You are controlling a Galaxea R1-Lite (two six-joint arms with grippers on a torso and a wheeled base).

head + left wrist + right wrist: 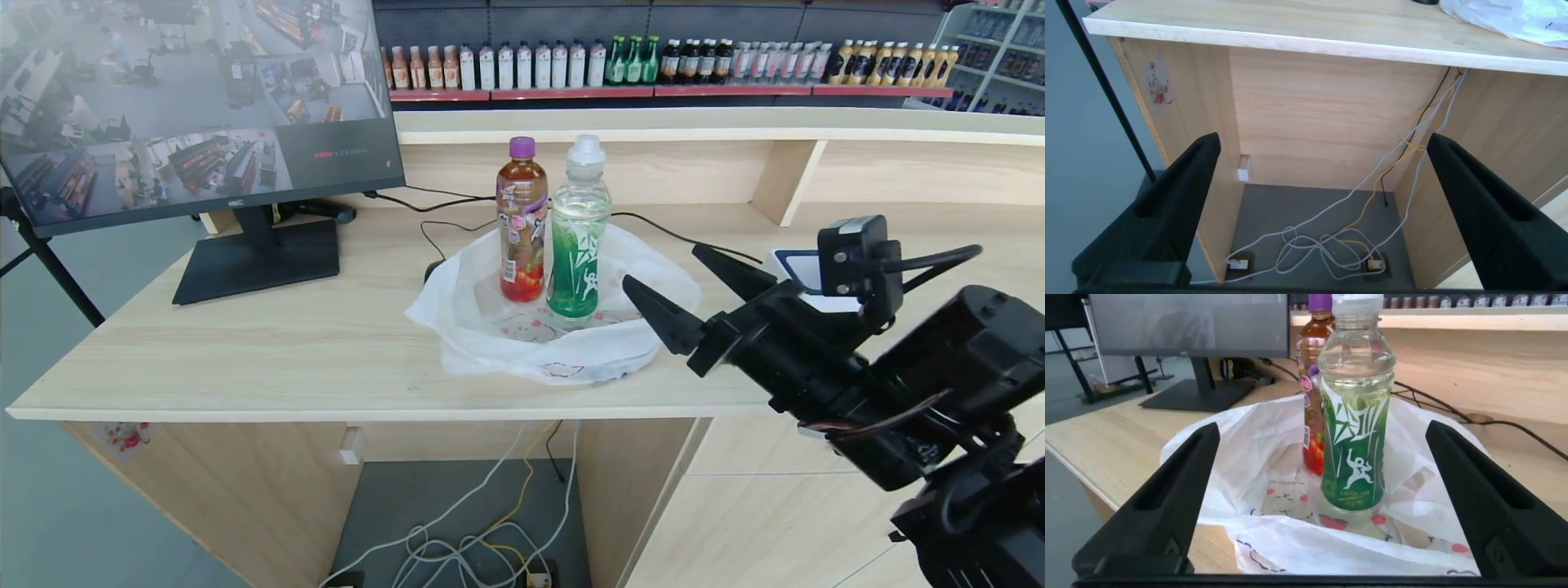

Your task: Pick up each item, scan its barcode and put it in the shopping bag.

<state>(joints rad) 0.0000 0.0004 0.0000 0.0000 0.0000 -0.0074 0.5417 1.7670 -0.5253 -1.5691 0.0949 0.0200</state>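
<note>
In the bag (478, 331), orange bottle (522, 224) and green bottle (578, 245) stand upright. I see right gripper (663, 265) beside it and left gripper (1324, 143) below the counter (1290, 28), both wide open and empty.

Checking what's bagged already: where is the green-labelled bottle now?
In the head view, the green-labelled bottle stands upright in the white shopping bag on the counter, just right of the purple-capped bottle and left of the right gripper.
</note>
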